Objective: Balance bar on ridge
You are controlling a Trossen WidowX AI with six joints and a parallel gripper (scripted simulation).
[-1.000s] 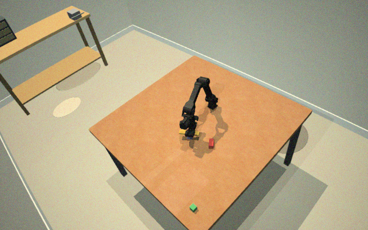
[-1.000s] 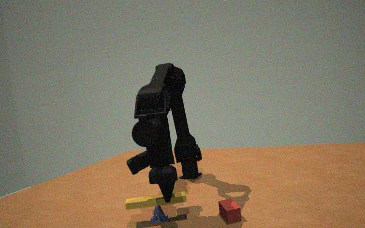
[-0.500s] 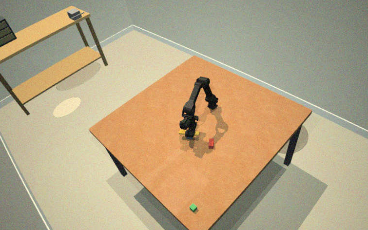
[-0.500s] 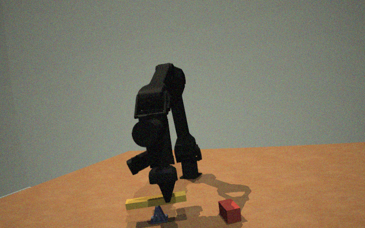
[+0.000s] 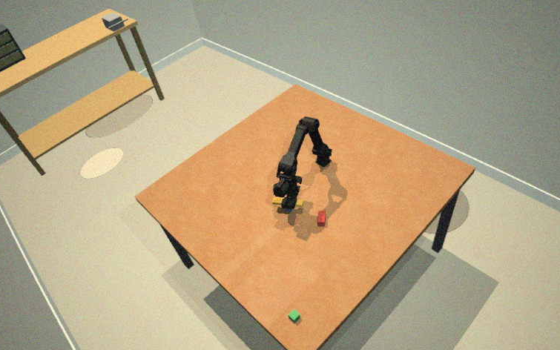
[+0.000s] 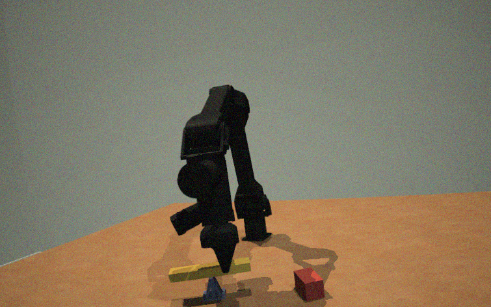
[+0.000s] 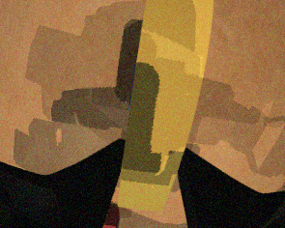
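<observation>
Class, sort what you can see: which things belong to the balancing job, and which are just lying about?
Part of the job:
- yellow bar
- blue ridge, under the bar
- black claw, at the bar
- table, which the bar must not touch

Just lying about:
- red block
- green block, near the table's edge

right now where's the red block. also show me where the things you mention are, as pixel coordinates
In the exterior view, the red block (image 5: 321, 218) (image 6: 309, 284) sits on the table, right of the blue ridge (image 6: 214, 291) and the yellow bar (image 5: 277, 200) (image 6: 186, 272) (image 7: 176, 101).
</observation>
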